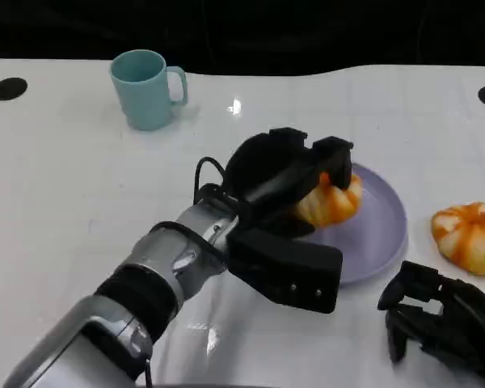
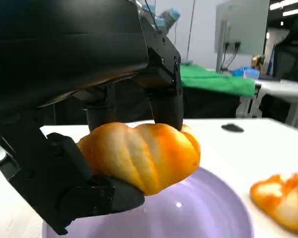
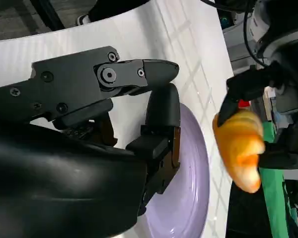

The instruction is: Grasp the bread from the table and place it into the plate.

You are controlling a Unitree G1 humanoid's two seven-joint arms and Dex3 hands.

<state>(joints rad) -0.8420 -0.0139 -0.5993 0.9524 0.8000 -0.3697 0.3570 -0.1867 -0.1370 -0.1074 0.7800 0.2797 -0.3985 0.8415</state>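
Head view: left hand [image 1: 295,174] reaches in from 7 o'clock and holds the bread [image 1: 333,198] over the left part of the lavender plate [image 1: 380,234], fingers wrapped over its top and near side. The plate's right half is bare; its rim at 3 o'clock lies near a second orange bun [image 1: 471,236], a strip of white bench [image 1: 65,194] between them. The bun runs off the picture's right edge. Right hand [image 1: 440,315] sits at 5 o'clock, low on the bench, just short of the plate's near rim, holding nothing; fingers look curled, but I cannot tell how far apart they are. Teal mug [image 1: 148,87] at 11 o'clock, well apart from the plate, wide open bench around it. Black round marks near the far left and far right bench edges.

Left wrist view: black fingers [image 2: 161,84] press the bread [image 2: 141,153] from above and the thumb side from below. The bread hangs just above the plate [image 2: 208,215]; whether it touches is unclear. Second bun [image 2: 283,198] lies beyond the plate rim. A green-covered table stands in the background.

Right wrist view: the right hand's fingers [image 3: 159,114] lie partly folded with nothing in them, near the plate [image 3: 188,198] rim. The bread [image 3: 241,151] is gripped by dark fingers above the plate's far side.
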